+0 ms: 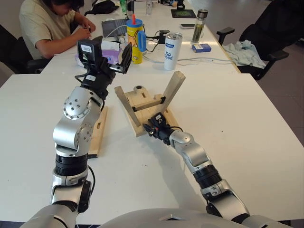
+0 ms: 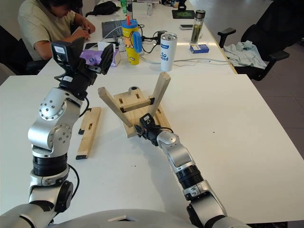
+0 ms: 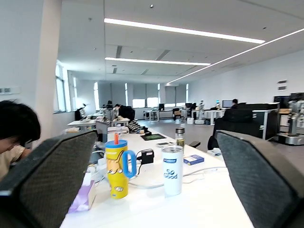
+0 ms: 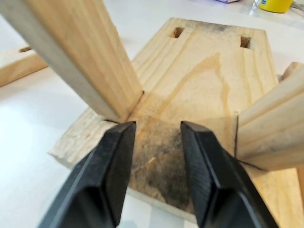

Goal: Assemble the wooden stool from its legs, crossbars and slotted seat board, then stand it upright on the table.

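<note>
Two robot arms are out over a white table, where a partly built wooden stool lies upside down. Its slotted seat board lies flat near the middle of the table, its length running from near to far. Two legs stand up from the board's near end, each leaning outward. The left leg rises on the left side and the right leg on the right. A short crossbar joins them partway up. Two open slots show at the board's far end.

The right gripper sits low at the board's near end, between the places where the two legs meet the wood. Its black fingers are parted a moderate way, with their tips over the near edge of the board. Nothing is clamped between them, and I cannot tell whether the tips touch the wood.

The left gripper is raised high over the far left of the table, pointing away toward the far desk. Its two pads are spread wide and hold nothing.

One loose slotted piece of wood lies flat on the left of the table, well apart from the seat board and beside the left arm.

On the far desk a yellow cup and a white tumbler stand side by side.
</note>
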`<action>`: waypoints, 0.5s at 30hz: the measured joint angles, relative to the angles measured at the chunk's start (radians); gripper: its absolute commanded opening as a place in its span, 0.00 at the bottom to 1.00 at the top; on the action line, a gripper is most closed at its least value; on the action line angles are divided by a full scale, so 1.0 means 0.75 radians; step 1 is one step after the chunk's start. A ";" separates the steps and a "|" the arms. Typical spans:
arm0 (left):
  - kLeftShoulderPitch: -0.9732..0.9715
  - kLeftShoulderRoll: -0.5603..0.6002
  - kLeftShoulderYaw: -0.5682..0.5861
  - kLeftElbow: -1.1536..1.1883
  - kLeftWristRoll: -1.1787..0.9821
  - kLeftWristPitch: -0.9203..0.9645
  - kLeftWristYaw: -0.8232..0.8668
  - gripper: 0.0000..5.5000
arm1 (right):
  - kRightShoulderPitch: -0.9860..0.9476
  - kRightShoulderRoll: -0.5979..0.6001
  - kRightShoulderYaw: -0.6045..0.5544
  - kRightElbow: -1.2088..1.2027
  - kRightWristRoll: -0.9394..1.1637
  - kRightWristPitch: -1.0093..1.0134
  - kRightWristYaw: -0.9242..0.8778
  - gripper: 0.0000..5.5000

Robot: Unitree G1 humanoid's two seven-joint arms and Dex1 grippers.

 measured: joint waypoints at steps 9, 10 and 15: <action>0.021 -0.009 0.162 -0.067 -0.111 -0.064 -0.077 0.84 | -0.008 0.033 0.013 0.010 -0.004 -0.020 0.011 0.31; 0.028 -0.003 0.193 -0.072 -0.119 -0.071 -0.082 0.84 | -0.013 0.040 0.017 0.015 -0.004 -0.020 0.011 0.31; 0.131 0.064 0.198 -0.116 -0.292 -0.001 -0.284 0.84 | -0.023 0.066 0.062 0.017 -0.004 -0.029 0.050 0.31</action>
